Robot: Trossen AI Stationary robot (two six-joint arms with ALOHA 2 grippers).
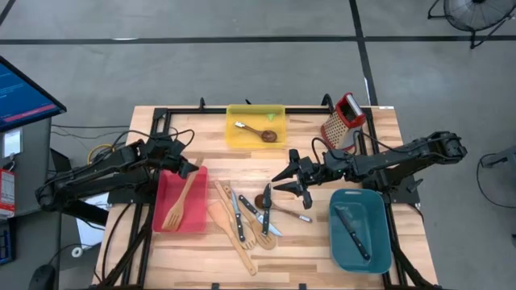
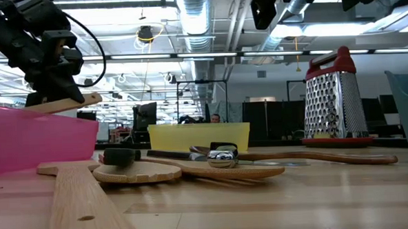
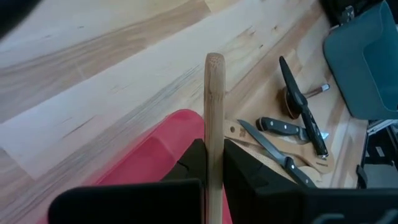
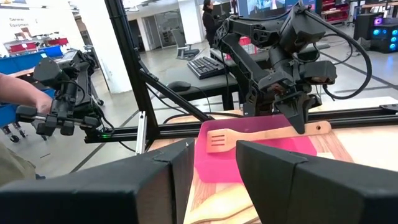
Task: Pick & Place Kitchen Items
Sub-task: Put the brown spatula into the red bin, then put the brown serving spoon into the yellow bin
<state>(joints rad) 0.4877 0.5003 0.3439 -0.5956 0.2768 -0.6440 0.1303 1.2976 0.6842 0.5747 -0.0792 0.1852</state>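
We see left gripper (image 1: 187, 167) clamped on turner (image 1: 179, 203) handle, slotted head down in red bin (image 1: 165, 197). High and right wrist views show turner's slots. Right gripper (image 1: 287, 181) half open, empty, above knives (image 1: 251, 209) at table (image 1: 193, 262) middle. Bare board along near edge.
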